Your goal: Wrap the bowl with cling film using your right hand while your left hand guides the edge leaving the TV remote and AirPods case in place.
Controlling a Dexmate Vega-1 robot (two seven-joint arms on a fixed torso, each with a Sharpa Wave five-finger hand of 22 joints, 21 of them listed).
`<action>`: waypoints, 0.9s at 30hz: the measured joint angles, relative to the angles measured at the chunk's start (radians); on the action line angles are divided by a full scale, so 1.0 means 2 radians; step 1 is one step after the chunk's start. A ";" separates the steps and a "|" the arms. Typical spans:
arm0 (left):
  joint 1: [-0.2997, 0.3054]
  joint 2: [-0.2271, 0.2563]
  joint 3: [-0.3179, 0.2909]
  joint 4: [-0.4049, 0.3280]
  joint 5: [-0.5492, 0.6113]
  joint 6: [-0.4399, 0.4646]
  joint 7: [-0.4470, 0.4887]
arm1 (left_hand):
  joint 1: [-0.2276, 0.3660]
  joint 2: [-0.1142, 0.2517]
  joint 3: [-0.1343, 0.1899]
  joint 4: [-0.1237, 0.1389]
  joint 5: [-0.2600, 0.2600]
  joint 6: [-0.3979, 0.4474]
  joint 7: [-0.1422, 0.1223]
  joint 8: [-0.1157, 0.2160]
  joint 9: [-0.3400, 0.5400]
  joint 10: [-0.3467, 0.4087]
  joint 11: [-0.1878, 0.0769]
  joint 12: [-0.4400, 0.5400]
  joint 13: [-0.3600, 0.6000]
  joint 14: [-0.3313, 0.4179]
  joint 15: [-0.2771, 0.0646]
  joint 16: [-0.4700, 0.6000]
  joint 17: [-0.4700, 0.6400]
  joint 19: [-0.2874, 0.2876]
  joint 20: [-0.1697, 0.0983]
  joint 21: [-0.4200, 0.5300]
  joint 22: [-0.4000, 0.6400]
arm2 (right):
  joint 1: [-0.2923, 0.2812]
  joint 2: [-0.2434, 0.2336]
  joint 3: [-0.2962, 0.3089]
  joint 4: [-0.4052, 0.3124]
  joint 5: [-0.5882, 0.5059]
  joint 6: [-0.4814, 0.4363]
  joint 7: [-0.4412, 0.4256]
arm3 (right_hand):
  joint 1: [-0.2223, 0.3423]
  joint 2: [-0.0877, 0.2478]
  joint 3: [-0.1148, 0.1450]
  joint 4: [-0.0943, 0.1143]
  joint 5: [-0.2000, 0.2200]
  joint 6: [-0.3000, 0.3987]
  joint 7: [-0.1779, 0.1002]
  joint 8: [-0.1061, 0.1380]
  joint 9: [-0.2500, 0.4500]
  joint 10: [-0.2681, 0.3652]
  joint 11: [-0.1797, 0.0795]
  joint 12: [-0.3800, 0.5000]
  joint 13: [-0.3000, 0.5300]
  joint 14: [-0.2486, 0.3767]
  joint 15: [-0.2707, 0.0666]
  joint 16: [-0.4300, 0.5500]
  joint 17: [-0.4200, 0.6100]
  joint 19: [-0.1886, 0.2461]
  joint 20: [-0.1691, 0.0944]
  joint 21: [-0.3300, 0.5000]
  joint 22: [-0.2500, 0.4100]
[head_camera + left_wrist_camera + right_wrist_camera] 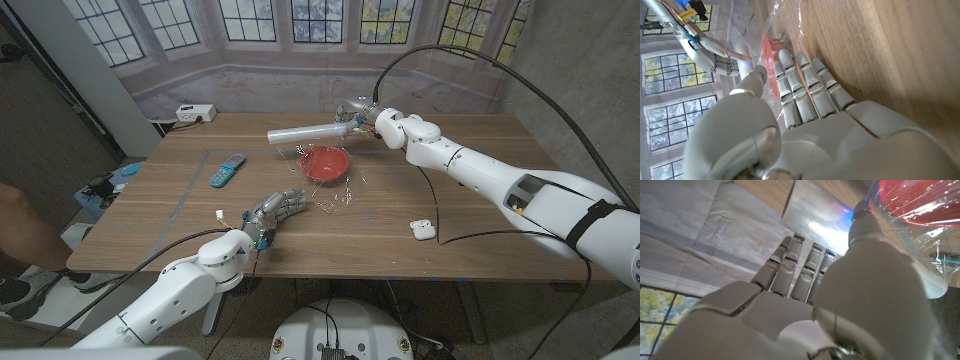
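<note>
Film [335,195] drapes bowl [325,163], centre frame; my right hand [362,117] grips roll [305,132], left hand [275,213] hovers by the edge. I should pull taut, evenly.

Cut off at the right wrist view's upper edge: red bowl [920,197] under film. Too small to read in the head view: buttons on the TV remote [227,169], lid seam on the AirPods case [423,230]. Partly hidden behind right hand [362,113]: far end of cling film roll [310,131]. Largely blocked by left hand [805,95] in the left wrist view: bowl.
</note>
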State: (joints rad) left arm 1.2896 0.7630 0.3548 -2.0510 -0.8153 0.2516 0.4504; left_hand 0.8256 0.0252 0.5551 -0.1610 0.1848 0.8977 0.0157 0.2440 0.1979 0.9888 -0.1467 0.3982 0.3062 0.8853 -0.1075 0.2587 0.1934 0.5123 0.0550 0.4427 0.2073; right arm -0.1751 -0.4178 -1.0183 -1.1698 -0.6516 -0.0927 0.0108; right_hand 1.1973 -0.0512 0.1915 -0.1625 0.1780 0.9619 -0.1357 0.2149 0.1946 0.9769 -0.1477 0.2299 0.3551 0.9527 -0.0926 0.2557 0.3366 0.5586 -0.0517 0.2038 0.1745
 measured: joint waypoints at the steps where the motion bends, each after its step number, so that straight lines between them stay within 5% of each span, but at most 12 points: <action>1: 0.004 0.007 -0.003 -0.007 0.000 0.003 0.001 | 0.000 0.000 -0.001 0.001 0.000 -0.001 0.001 0.000 0.001 -0.001 0.001 0.000 0.001 -0.002 -0.002 -0.002 0.000 0.000 0.000 0.000 0.000 | 0.001 0.000 -0.001 0.001 0.002 0.002 -0.001 | 0.000 0.000 0.000 0.000 0.000 0.000 0.000 0.000 0.000 0.000 0.000 0.000 0.000 0.000 0.000 0.000 0.000 0.000 0.000 0.000 0.000; 13: 0.028 0.055 -0.022 -0.061 0.025 0.032 0.015 | 0.000 0.000 -0.013 0.006 0.000 -0.034 -0.005 -0.015 0.002 -0.054 0.010 -0.022 0.009 -0.038 0.018 -0.009 0.006 -0.004 -0.002 -0.002 0.002 | 0.006 0.004 -0.007 0.013 0.009 0.008 -0.008 | 0.000 0.000 0.000 0.000 0.000 0.000 0.000 0.000 0.000 0.000 0.000 0.002 0.000 0.000 0.000 0.000 0.000 0.000 0.000 0.000 0.000; 16: 0.031 0.067 -0.022 -0.076 0.048 0.036 0.023 | 0.000 0.000 -0.018 0.008 0.000 -0.046 -0.008 -0.019 0.002 -0.085 0.018 -0.035 0.012 -0.049 0.023 -0.009 0.009 -0.033 0.028 -0.002 -0.001 | 0.006 0.004 -0.007 0.013 0.010 0.008 -0.008 | 0.000 0.000 0.000 0.000 0.000 0.000 0.000 0.000 0.000 0.000 0.000 0.002 0.000 0.000 0.000 0.000 0.002 0.000 0.000 0.000 0.000; 27: 0.038 0.081 -0.012 -0.099 0.138 0.021 0.044 | -0.017 0.017 -0.031 0.022 0.002 -0.076 -0.013 -0.026 0.002 -0.164 0.042 -0.074 0.017 -0.110 0.043 -0.029 0.008 -0.054 0.034 -0.005 -0.001 | 0.005 0.000 -0.007 0.009 0.014 0.007 -0.009 | 0.000 0.000 0.000 0.000 -0.001 0.000 0.000 -0.002 0.000 -0.001 -0.001 0.002 0.000 0.000 0.000 -0.002 0.003 0.003 -0.003 0.000 0.000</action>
State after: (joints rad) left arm 1.3660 0.9243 0.3312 -2.2481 -0.5384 0.2928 0.5378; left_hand 0.7909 0.0599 0.4922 -0.1167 0.1888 0.7465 -0.0108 0.1922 0.2024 0.6607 -0.0619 0.2502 0.3404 0.6654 -0.0220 0.2005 0.2090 0.4041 0.1237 0.4328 0.2044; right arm -0.1642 -0.4169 -1.0321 -1.1513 -0.6230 -0.0796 -0.0072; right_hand 1.1973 -0.0512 0.1915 -0.1624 0.1766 0.9619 -0.1357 0.2115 0.1946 0.9753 -0.1493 0.2342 0.3551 0.9527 -0.0928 0.2516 0.3418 0.5641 -0.0572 0.2038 0.1744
